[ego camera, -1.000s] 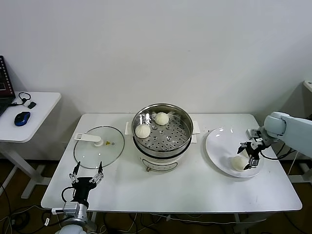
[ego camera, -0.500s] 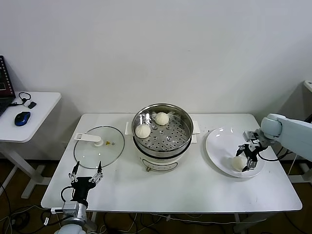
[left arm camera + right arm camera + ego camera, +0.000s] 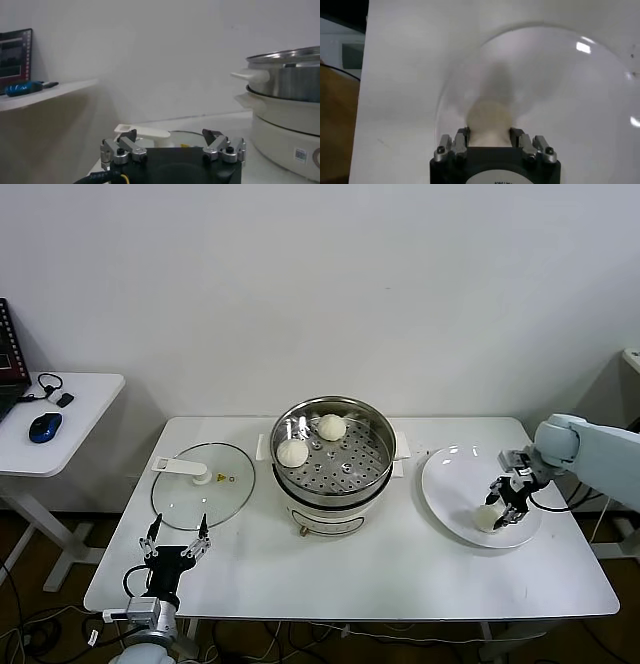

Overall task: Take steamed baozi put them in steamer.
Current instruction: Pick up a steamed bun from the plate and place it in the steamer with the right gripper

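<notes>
The steel steamer (image 3: 380, 436) stands on its white cooker base at the table's middle and holds two baozi, one (image 3: 293, 452) at its left and one (image 3: 332, 427) at the back. A third baozi (image 3: 487, 519) lies on the white plate (image 3: 450, 474) to the right. My right gripper (image 3: 498, 504) is down on that plate, its fingers closed against both sides of the bun (image 3: 489, 117), which still rests on the plate (image 3: 560, 75). My left gripper (image 3: 177, 535) is open and empty, parked at the table's front left (image 3: 170, 136). A fourth baozi is not in view.
The flat glass lid (image 3: 205, 484) with its white handle lies left of the steamer, just beyond the left gripper. The steamer's side (image 3: 295, 75) shows in the left wrist view. A side table (image 3: 80, 399) with a blue mouse (image 3: 45, 427) stands far left.
My right gripper has stayed low over the plate and closed until its fingers hold the bun between them. The bun has hardly shifted. The left arm has not moved.
</notes>
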You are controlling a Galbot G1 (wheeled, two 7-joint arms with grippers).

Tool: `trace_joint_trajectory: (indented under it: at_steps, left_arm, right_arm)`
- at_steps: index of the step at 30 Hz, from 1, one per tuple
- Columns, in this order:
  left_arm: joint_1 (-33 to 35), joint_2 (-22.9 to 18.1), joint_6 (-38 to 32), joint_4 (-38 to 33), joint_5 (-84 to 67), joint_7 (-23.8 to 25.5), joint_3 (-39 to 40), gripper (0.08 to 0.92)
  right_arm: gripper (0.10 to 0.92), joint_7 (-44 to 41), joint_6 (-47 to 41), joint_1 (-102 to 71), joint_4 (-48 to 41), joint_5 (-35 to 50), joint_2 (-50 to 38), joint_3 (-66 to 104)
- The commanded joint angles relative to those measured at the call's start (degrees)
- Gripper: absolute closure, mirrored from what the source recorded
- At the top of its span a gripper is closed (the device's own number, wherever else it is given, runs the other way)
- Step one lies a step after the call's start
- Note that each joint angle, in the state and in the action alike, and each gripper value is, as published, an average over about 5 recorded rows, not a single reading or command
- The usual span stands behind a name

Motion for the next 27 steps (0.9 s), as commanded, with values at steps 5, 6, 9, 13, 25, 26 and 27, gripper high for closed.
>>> trace_joint_trajectory:
  at_steps: [5,6,9,13,25,26,27]
  left_arm:
    - [0.0,1.0,0.0,-0.4,-0.2,0.0,0.2,0.177]
    - [0.0,1.1,0.0,-0.4,-0.2,0.0,0.2,0.177]
    - [-0.1,1.1,-0.2,-0.4,0.0,-0.1,0.1,0.177]
    - [-0.1,1.3,-0.4,-0.4,0.3,-0.2,0.0,0.177]
    - [-0.3,1.1,-0.6,-0.2,0.2,-0.5,-0.3,0.177]
    - [-0.3,1.1,-0.6,-0.2,0.2,-0.5,-0.3,0.177]
    - [-0.3,1.0,-0.6,-0.2,0.2,-0.6,-0.3,0.177]
  right_arm:
    - [0.455,-1.7,4.2,30.8,11.2,7.8,6.5,-17.9]
    - [0.454,-1.9,4.7,32.7,11.6,8.3,7.5,-18.4]
    - [0.453,-2.1,7.0,37.4,12.6,8.7,10.6,-19.1]
    - [0.457,-1.8,10.8,40.4,14.1,7.3,14.5,-17.5]
    - [0.428,8.0,25.6,36.2,18.5,-8.5,25.4,-9.1]
    - [0.426,9.0,26.5,35.1,18.5,-10.3,26.1,-8.6]
    - [0.424,9.9,27.4,33.8,18.2,-12.2,27.0,-7.9]
